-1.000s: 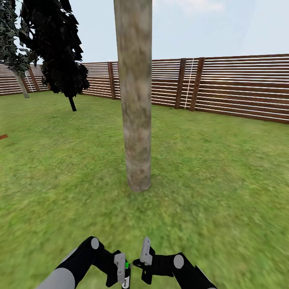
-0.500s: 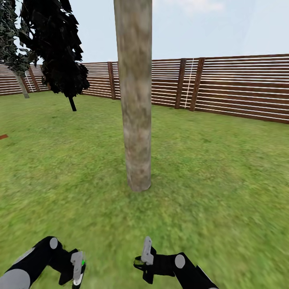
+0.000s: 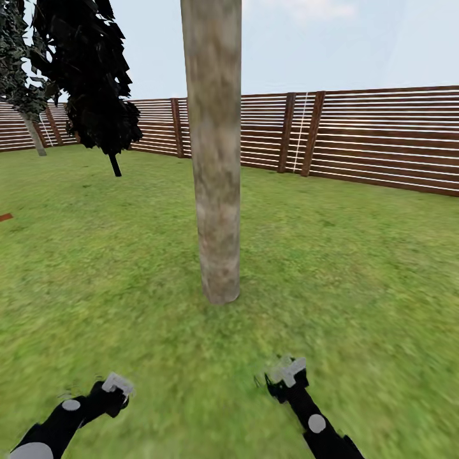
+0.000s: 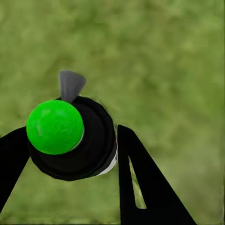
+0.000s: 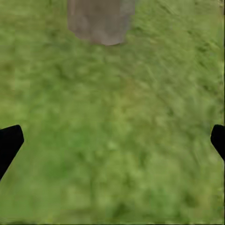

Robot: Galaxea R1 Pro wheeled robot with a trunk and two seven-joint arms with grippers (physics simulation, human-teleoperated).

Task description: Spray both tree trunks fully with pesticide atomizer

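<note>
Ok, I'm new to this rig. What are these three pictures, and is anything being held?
The big picture comes from the robot's head camera, looking down over its two black arms. Ahead stands the mottled grey-tan tree trunk on the green lawn, with the brown slatted wooden fence behind.

The other two pictures come from cameras on each wrist, looking along the claw's fingers. The left claw is shut on a small black round bottle with a bright green knob, apparently the atomizer. Its grey nozzle sticks out over the grass.

The right claw is wide open and holds nothing. Its camera shows grass and the foot of the trunk.
</note>
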